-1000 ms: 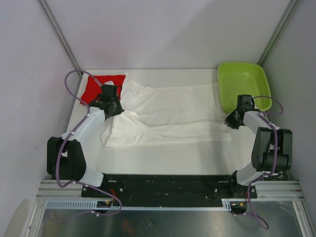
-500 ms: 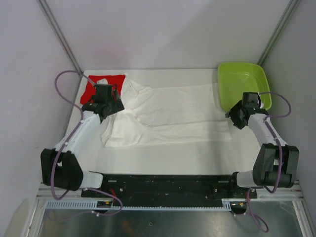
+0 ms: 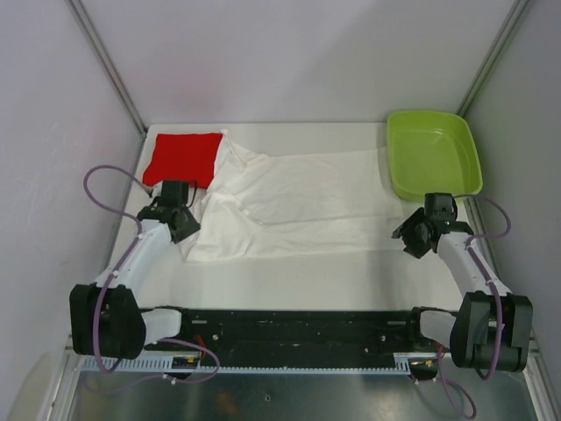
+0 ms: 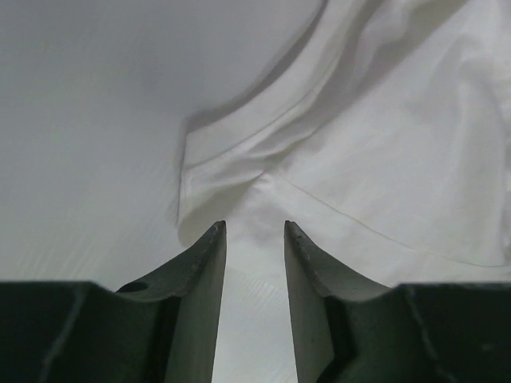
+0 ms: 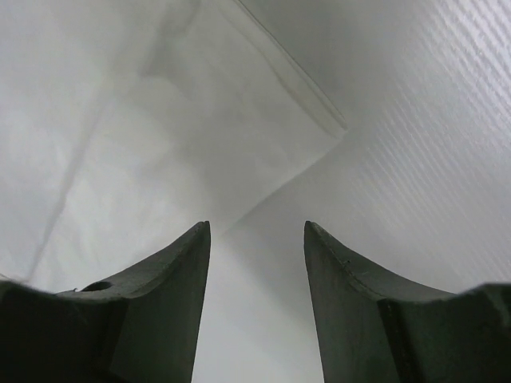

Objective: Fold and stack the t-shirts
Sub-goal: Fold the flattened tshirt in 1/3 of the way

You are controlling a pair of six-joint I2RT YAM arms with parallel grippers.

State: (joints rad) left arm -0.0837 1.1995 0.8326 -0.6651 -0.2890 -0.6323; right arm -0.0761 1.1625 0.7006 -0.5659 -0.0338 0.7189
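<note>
Hovering apart-jawed and empty, the left pincer [image 3: 179, 228] and right pincer [image 3: 410, 241] flank the spread white cloth t-shirt [image 3: 298, 206] at mid-frame, probably lined up on its lower corners for folding. The folded bright red cloth t-shirt [image 3: 182, 158] waits upper left on the desk [image 3: 289, 281].

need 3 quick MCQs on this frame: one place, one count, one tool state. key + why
1. Where does the red t-shirt lie on the table?
A far-left corner; B near-right corner; C centre.
2. How many t-shirts are in view?
A one; B two; C three.
3. The left tool is:
A shut on cloth; B open, holding nothing; C shut, empty.

1 A: the top view shows it at the far-left corner.
2 B: there is the red one, plus the white t-shirt spread out mid-table.
3 B: the left wrist view shows its jaws apart with nothing gripped between them.
</note>
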